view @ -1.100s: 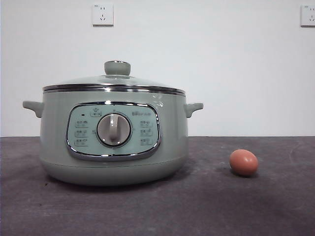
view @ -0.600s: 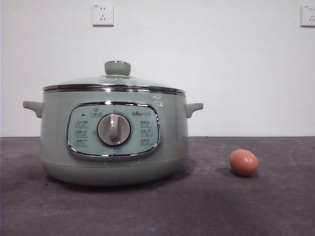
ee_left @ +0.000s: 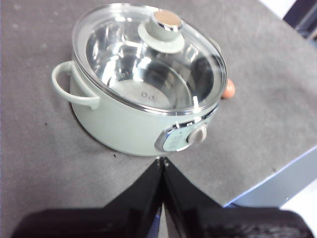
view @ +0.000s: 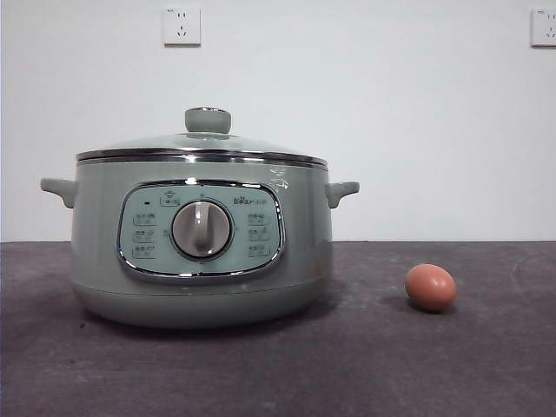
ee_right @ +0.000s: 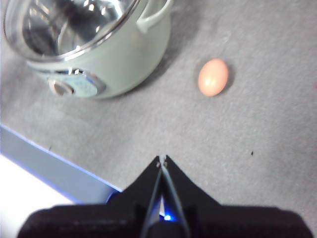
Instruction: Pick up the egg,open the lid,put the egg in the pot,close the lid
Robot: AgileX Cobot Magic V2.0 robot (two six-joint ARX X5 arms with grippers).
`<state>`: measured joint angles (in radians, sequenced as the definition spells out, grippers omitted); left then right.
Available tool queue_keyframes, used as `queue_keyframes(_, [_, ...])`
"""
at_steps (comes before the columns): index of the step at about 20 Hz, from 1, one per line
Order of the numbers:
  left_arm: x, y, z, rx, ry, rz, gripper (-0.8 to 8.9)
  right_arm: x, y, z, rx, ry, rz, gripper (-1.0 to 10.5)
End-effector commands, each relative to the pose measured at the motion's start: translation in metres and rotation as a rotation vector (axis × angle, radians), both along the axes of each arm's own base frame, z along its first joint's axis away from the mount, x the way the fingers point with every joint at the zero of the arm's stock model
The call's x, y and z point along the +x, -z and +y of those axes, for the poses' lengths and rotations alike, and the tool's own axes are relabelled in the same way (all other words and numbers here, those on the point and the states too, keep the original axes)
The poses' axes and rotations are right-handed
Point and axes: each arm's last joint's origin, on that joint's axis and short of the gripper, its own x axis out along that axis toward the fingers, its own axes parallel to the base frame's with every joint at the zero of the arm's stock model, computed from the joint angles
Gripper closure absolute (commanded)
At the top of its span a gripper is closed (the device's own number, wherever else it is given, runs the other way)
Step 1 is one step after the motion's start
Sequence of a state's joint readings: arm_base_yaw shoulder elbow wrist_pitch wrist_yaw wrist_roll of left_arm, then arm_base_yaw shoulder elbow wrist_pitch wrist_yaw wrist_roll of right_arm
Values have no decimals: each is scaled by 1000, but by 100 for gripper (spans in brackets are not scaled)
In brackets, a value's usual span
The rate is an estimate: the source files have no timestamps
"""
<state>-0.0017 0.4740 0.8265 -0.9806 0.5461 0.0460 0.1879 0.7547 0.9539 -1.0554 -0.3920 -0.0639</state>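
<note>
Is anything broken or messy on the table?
Nothing stands out. The lid sits level on the pot, and the egg lies whole on the table beside it. No spills show.

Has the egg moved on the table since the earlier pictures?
No. In the front view the egg lies at the same spot on the table, apart from the pot, as before.

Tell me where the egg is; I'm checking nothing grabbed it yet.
In the front view the egg lies on the dark table, right of the pot and apart from it, with no tool touching it.
</note>
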Motion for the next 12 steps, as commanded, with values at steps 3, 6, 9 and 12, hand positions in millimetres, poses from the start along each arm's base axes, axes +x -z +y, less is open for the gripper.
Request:
queue_keyframes(3, [-1,-1,0,19,20,-12,812,0,0,2,-9,-25,-6,937])
queue_keyframes(6, [-1,-1,0,15,15,-9,404,0,-1,2,-8,-23,-5,697])
queue_keyframes(9, [-1,-1,0,15,15,-9,154,0,-1,2,-5,-18,-2,306])
queue_keyframes(12, [-1,-1,0,15,15,-9,155,2,-1,2,-3,-16,-5,320])
